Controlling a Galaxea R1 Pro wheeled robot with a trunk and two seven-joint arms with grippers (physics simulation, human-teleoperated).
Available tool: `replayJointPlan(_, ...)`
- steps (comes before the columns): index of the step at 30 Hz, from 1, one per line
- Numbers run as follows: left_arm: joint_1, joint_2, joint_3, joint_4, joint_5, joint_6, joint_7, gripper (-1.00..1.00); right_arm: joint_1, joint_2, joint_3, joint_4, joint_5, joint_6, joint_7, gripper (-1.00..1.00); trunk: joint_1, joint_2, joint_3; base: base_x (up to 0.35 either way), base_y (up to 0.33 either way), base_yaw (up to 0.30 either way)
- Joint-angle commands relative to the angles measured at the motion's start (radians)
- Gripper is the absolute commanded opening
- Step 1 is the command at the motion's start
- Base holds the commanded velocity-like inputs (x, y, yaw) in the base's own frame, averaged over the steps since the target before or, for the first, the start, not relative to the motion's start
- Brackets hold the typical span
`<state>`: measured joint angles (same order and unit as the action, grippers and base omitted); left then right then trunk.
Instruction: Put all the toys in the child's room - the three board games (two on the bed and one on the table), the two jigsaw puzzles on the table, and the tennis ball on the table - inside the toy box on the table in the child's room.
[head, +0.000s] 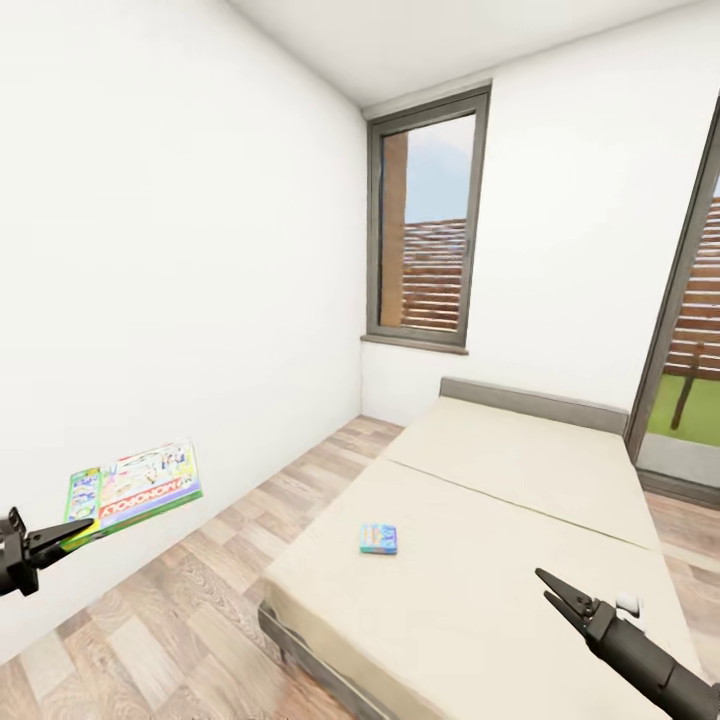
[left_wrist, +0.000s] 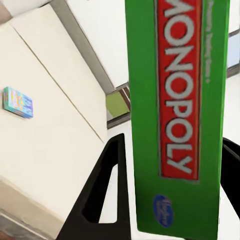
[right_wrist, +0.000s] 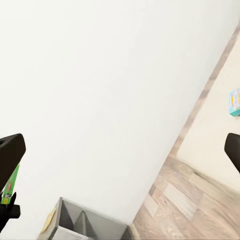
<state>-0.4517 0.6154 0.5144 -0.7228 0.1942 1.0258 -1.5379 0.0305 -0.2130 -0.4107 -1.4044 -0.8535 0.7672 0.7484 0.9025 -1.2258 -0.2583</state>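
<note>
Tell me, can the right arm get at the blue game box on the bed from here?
Probably yes: the right gripper is open and empty above the bed, and nothing lies between it and the light blue game box.

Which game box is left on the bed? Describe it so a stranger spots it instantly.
Find the wide beige bed under the window. Near its foot end, towards the wall-side edge, lies one small flat light blue board game. The other game, the green Monopoly box, is held by the left end effector.
</note>
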Motion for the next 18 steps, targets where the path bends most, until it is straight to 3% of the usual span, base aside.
replayJointPlan(1, -0.001, 0.002, 0.003, 0.000, 0.000, 0.010, -0.005, -1.00, 0.000, 0.000, 0.000, -0.001, -0.004, 0.006, -0.001, 1.00, -0.004, 0.007, 0.003, 0.000, 0.000, 0.279)
replayJointPlan(15, 0.002, 0.030, 0.008, 0.000, 0.003, 0.008, -0.033, -1.00, 0.000, 0.001, 0.009, -0.024, -0.004, 0.006, -0.006, 1.00, -0.058, 0.105, 0.051, 0.000, 0.000, 0.279)
replayJointPlan(18, 0.002, 0.029, 0.007, -0.002, 0.000, 0.004, -0.033, -1.00, 0.000, 0.000, 0.039, -0.041, -0.003, 0.004, -0.006, 1.00, -0.069, 0.126, 0.062, 0.000, 0.000, 0.279)
